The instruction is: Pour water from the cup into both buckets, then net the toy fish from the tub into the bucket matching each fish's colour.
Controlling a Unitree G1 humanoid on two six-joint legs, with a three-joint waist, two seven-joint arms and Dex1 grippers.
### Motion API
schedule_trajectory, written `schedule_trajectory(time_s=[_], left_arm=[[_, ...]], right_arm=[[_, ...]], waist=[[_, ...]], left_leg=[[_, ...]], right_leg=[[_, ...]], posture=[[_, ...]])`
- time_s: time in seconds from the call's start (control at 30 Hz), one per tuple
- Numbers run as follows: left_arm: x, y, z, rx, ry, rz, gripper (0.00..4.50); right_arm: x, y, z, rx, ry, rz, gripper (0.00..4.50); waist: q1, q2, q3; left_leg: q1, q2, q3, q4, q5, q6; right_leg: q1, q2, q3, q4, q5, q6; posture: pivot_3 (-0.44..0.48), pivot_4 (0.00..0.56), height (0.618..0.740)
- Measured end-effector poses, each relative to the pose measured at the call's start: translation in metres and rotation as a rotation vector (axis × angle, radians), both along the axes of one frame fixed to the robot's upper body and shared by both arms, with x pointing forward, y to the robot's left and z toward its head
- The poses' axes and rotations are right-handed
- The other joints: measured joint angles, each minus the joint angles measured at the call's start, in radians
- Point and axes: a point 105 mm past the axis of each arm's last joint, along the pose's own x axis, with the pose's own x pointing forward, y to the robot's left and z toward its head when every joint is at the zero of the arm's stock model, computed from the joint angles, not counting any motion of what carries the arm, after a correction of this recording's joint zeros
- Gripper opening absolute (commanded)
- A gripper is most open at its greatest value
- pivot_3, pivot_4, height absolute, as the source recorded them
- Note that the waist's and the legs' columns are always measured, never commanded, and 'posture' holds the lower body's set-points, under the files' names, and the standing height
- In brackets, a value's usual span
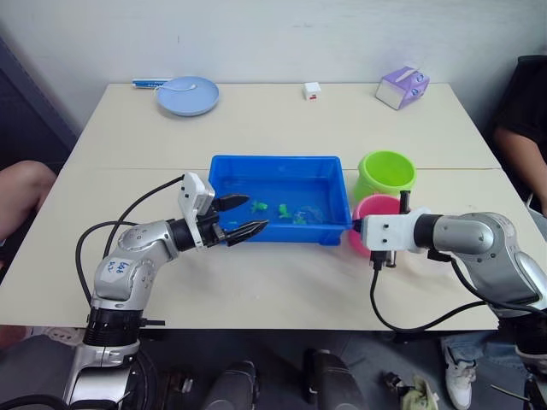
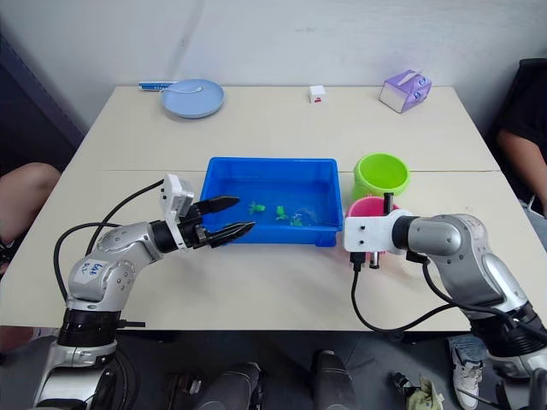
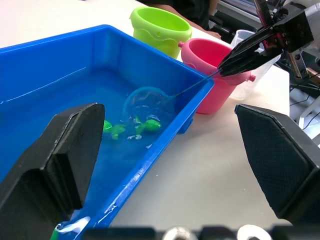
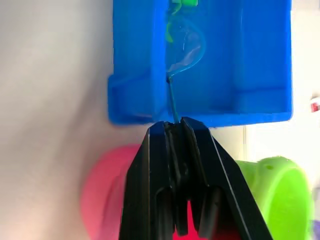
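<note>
The blue tub (image 1: pixel 273 160) sits mid-table with water and green toy fish (image 1: pixel 282 207) in it. My right gripper (image 4: pixel 175 125) is shut on the net's thin black handle at the tub's right front corner. The net's blue hoop (image 4: pixel 187 50) lies in the water next to a green fish (image 3: pixel 145 126). The pink bucket (image 1: pixel 373 207) stands right behind that gripper, and the lime green bucket (image 1: pixel 386 173) is beyond it. Part of the clear cup (image 3: pixel 248 89) shows beside the pink bucket. My left gripper (image 1: pixel 255 213) is open at the tub's left front corner, holding nothing.
A pale blue plate (image 1: pixel 187 94) lies at the far left of the table. A small white cube (image 1: pixel 312 90) and a purple tissue box (image 1: pixel 402 87) stand along the far edge. People sit at the left (image 1: pixel 21 192) and right (image 1: pixel 526 128) sides.
</note>
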Motion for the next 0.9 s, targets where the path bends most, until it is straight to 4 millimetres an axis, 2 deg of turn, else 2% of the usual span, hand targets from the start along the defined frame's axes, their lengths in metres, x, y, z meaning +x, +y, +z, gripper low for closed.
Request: schedule_trajectory(time_s=[0.1,0.3,0.6,0.73,0.9], left_arm=[[0.0,0.0,0.001,-0.001,-0.004,0.001,4.5],[0.001,0.003,0.001,0.004,-0.007,0.008,4.5],[0.004,0.01,0.0,0.047,-0.033,0.01,4.5],[0.004,0.002,0.004,0.059,-0.058,-0.037,4.5],[0.014,-0.011,0.011,0.055,-0.084,-0.092,4.5]], right_arm=[[-0.001,0.008,0.001,0.144,0.077,-0.037,0.79],[0.0,0.01,-0.004,0.333,0.183,-0.114,0.79],[0.003,-0.001,-0.006,0.605,0.301,-0.275,0.79],[-0.002,-0.002,0.007,0.71,0.303,-0.302,0.79],[-0.01,-0.01,0.034,0.868,0.245,-0.357,0.79]], waist=[[0.0,0.0,0.0],[0.001,0.0,0.0],[0.001,0.0,0.0],[0.002,0.0,0.0],[0.004,0.0,0.0]], left_leg=[[0.0,0.0,0.0,0.0,0.0,0.0],[0.0,0.0,0.0,0.0,0.0,0.0],[0.0,0.0,0.0,0.0,0.0,0.0],[-0.001,0.0,-0.001,0.0,0.0,0.0],[-0.001,-0.001,-0.001,0.0,0.0,0.0]], right_leg=[[0.0,0.0,0.0,0.0,0.0,0.0],[0.0,0.0,0.0,0.0,0.0,0.0],[0.0,0.0,0.0,0.001,0.0,0.0],[0.0,-0.001,-0.001,0.001,0.0,0.0],[0.0,-0.001,-0.001,0.002,0.0,0.0]], posture=[[0.0,0.15,0.74],[0.0,0.15,0.74],[0.0,0.15,0.74],[0.0,0.15,0.74],[0.0,0.15,0.74]])
